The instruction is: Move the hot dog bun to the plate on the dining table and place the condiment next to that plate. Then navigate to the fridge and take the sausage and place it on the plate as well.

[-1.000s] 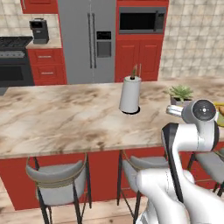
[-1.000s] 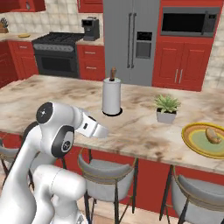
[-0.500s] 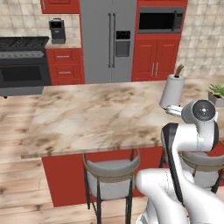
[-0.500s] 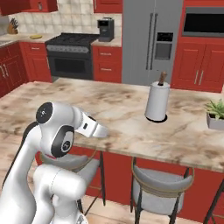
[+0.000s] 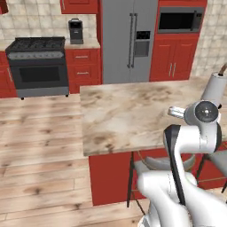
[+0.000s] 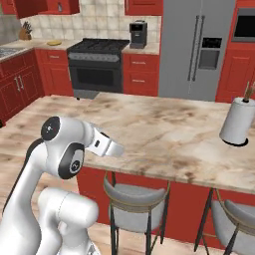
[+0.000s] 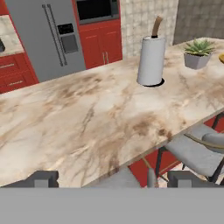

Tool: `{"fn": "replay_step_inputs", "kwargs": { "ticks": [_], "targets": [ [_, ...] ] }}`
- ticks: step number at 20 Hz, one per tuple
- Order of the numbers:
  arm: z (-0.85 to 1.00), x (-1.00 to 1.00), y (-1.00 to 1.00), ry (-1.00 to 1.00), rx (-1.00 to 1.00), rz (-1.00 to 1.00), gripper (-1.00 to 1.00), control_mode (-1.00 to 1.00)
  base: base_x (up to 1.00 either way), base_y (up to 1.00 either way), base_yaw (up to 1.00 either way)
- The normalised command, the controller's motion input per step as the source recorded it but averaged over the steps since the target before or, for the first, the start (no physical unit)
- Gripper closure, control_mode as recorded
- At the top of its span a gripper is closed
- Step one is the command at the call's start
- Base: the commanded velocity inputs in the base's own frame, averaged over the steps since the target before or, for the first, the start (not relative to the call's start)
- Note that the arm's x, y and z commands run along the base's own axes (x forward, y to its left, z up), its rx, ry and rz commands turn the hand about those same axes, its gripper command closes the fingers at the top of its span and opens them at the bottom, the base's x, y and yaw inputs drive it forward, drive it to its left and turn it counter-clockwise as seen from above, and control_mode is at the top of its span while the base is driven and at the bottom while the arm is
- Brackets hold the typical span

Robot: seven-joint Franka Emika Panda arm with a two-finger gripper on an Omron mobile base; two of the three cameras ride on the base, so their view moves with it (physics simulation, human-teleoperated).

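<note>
Fridge (image 5: pixel 129 40): grey steel, doors closed, against the back wall beyond the dining table (image 5: pixel 133 115). Paper towel roll (image 7: pixel 151 60): upright on that table. Gripper (image 7: pixel 111 178): fingers wide apart, empty, over the table's near edge.

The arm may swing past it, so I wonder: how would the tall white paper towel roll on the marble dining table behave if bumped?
The white paper towel roll stands upright on a small dark base, tall for its footprint, so a high knock would probably tip it. It looks light, so a low push would likely slide it across the smooth beige-brown marble dining table. The soft paper should dent rather than break.
</note>
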Motion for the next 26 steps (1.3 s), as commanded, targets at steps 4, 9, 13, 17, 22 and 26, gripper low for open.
{"fn": "replay_step_inputs", "kwargs": {
  "ticks": [4,9,13,17,22,26],
  "targets": [
    [0.00,0.00,0.00,0.00,0.00,0.00,-1.00,1.00,0.32,1.00,-0.06],
    [0.00,0.00,0.00,0.00,0.00,0.00,-1.00,1.00,0.58,1.00,-0.09],
    [0.00,0.00,0.00,0.00,0.00,0.00,-1.00,1.00,0.84,1.00,-0.03],
    [0.00,0.00,0.00,0.00,0.00,0.00,-1.00,1.00,0.89,0.98,0.00],
    [0.00,0.00,0.00,0.00,0.00,0.00,-1.00,1.00,0.88,0.96,0.00],
    [0.00,0.00,0.00,0.00,0.00,0.00,-1.00,1.00,0.92,0.96,0.00]
  ]
}}
